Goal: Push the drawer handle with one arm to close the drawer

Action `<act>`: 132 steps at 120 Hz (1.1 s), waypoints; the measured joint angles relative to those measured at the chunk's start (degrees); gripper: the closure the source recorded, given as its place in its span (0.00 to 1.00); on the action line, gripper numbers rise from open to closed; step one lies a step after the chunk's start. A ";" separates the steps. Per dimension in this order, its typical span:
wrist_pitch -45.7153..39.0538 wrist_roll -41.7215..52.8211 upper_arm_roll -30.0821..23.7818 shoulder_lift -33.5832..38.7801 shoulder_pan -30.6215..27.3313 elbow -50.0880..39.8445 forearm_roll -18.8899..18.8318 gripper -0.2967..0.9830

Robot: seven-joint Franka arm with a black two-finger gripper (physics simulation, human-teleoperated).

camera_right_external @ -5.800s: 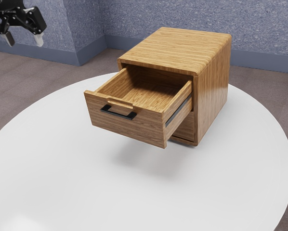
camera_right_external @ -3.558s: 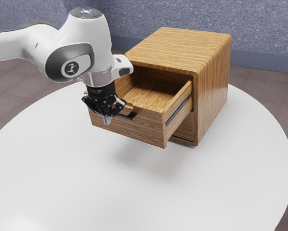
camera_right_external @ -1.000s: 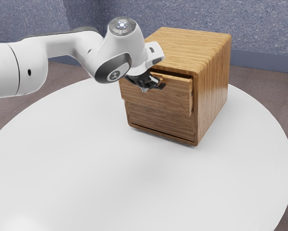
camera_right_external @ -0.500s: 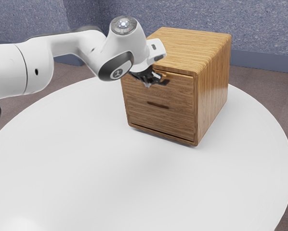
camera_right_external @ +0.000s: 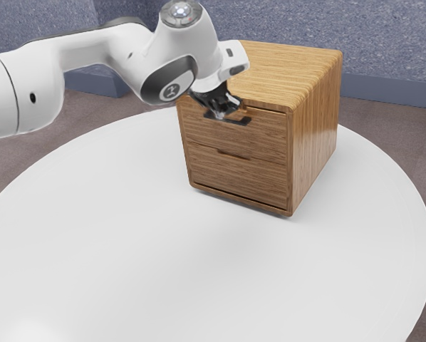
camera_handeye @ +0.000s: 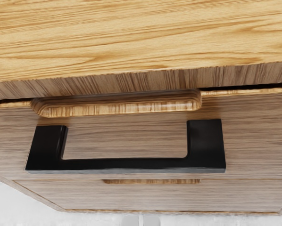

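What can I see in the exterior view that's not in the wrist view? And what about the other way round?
Exterior view: the white arm coming in from the exterior view's left, the speckled blue wall and the brown floor.

Wrist view: the middle of the black handle's bar, with nothing in front of it, so you see it whole from end to end.

Both: the wooden cabinet, its upper drawer and lower drawer, parts of that handle, and some white table.
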State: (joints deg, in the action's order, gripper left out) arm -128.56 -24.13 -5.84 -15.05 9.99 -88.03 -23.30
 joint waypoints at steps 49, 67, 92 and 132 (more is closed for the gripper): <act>15.74 0.49 0.45 15.76 1.73 -10.34 7.87 0.84; 17.93 0.62 0.98 18.40 2.02 -14.74 9.17 0.79; 20.79 0.62 1.24 21.25 1.58 -15.68 10.70 0.46; 23.06 0.35 1.25 22.05 2.93 -16.10 10.98 0.28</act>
State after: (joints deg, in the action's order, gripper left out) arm -105.49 -23.78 -4.59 7.00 12.93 -104.13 -12.32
